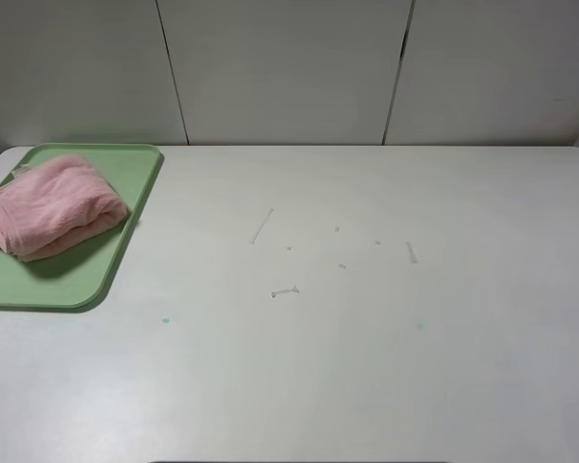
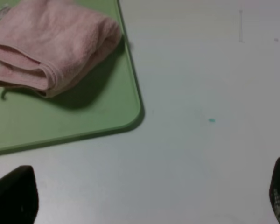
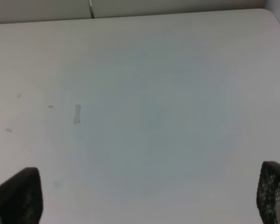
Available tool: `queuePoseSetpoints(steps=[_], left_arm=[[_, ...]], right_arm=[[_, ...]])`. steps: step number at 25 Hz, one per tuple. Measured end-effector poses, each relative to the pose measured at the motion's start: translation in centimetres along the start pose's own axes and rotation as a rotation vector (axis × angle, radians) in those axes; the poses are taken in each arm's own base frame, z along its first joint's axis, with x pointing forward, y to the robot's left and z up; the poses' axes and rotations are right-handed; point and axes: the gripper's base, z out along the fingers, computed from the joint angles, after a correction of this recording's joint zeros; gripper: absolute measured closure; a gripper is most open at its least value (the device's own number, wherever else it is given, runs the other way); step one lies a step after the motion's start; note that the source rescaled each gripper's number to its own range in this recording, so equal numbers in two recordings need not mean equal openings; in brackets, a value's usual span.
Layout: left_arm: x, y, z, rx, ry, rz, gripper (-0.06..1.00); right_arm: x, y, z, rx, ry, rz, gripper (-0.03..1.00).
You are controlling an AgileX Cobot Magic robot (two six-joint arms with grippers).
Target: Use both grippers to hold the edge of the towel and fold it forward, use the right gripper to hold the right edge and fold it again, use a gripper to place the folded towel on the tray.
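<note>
The tray is cut off at its left side. Each end effector shows only two dark fingertips by the picture corners.

White table with small scuff marks and teal specks, pale panelled wall behind

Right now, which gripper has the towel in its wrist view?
The left gripper: its view shows the pink towel on the tray; the right gripper's shows bare table.

We see the towel as fluffy pink terry cloth; the tray looks smooth matt plastic; the table smooth, faintly scuffed.
</note>
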Motion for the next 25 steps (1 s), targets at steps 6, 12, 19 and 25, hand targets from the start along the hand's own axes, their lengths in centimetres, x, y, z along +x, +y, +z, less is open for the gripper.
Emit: queuePoseSetpoints(steps=[6, 12, 19, 25], left_arm=[[0.00, 0.00, 0.00, 0.000, 0.000, 0.000, -0.05], [0.00, 0.00, 0.00, 0.000, 0.000, 0.000, -0.06], [0.00, 0.00, 0.00, 0.000, 0.000, 0.000, -0.06], [0.00, 0.00, 0.00, 0.000, 0.000, 0.000, -0.06]], right_arm=[[0.00, 0.00, 0.00, 0.000, 0.000, 0.000, -0.03], [0.00, 0.00, 0.00, 0.000, 0.000, 0.000, -0.03], [0.00, 0.00, 0.00, 0.000, 0.000, 0.000, -0.03], [0.00, 0.00, 0.00, 0.000, 0.000, 0.000, -0.03]])
